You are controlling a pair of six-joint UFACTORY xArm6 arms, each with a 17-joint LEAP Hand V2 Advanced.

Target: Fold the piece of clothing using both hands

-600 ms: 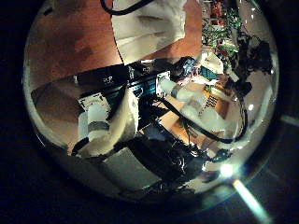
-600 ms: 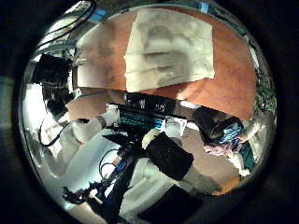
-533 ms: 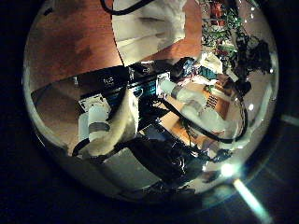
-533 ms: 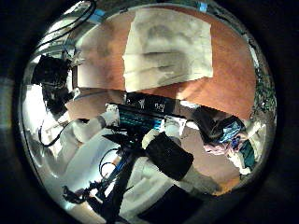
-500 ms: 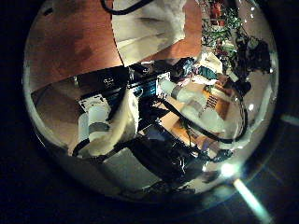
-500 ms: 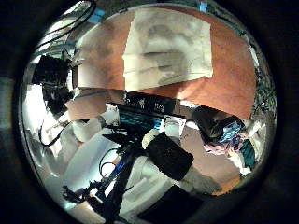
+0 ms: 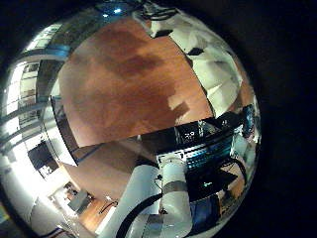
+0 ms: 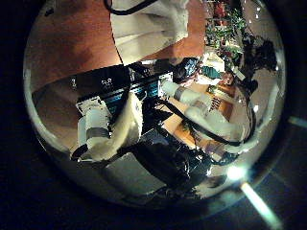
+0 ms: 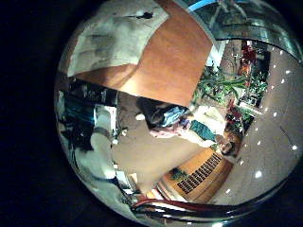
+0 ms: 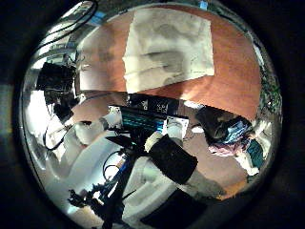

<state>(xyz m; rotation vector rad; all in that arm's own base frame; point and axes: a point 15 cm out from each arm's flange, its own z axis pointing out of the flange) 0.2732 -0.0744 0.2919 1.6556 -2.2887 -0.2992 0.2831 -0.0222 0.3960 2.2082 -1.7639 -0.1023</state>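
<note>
clearly a soft, light thing to deal with — pale piece of clothing (image 10: pixel 170 48) spread flat on the brown desk (image 10: pixel 233 81), already looking like a fairly tidy rectangle with a layered edge along the side nearest the desk's front. seen well apart from both palms, so neither hand touching it at this moment. cannot tell the state of the left hand or the right hand — no fingers clearly visible in any palm view, only arm segments and mounting hardware. same cloth (image 7: pixel 203 64) lying off towards the desk's right side in the left little-finger view, with plenty of bare wood (image 7: pixel 119 84) beside it. likely to drape, wrinkle and slide a little on smooth wood; no stiffness to help a fold hold its line. best taken by pinching two corners of one short edge, one per hand — lifted together and carried over evenly, so the layers don't skew or bunch.
</note>
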